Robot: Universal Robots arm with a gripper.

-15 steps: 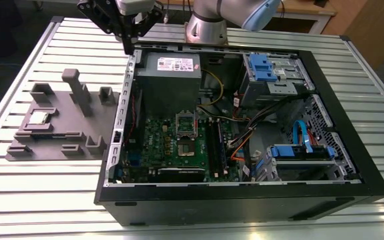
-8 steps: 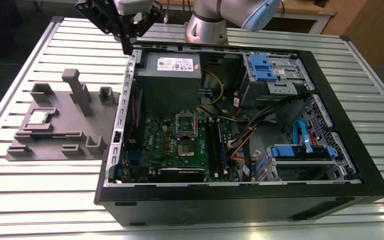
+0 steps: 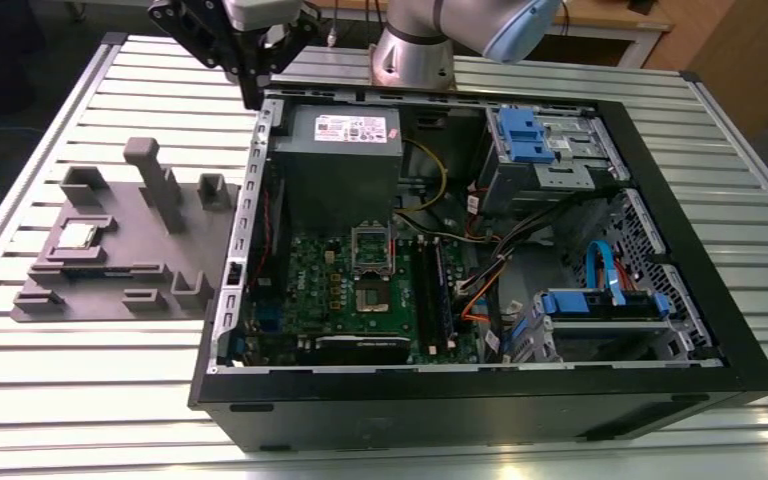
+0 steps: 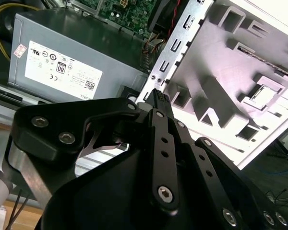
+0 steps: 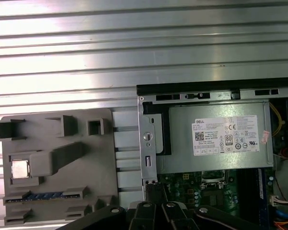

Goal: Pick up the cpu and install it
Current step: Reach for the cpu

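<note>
On the ribbed metal worktop (image 3: 91,380), the open computer case (image 3: 491,405) is met first in the exterior view, with its black wall nearest. Inside it the green motherboard (image 3: 344,290) is laid flat, and the rectangular socket frame (image 3: 373,250) is seen with its dark centre exposed.

To the exterior view's left, a grey fixture plate (image 3: 117,275) is set just beside the case. The cpu (image 3: 79,236) is seated in a shallow pocket on this plate: a small flat square with a pale silvery top, lying level, and it is caught in both wrist views (image 5: 20,168) (image 4: 264,96). Upright grey posts (image 3: 155,180) are ranged around the pocket, the tallest just to the right of it.

Farther back, the grey power supply (image 3: 337,150) is mounted in the case's far corner, with yellow cables (image 3: 438,165) looped beside it. Above that corner's wall the claw (image 3: 253,95) is held pointing down, closed up on nothing and well apart from the cpu. Farthest back, the arm (image 3: 418,50) is seen.
</note>
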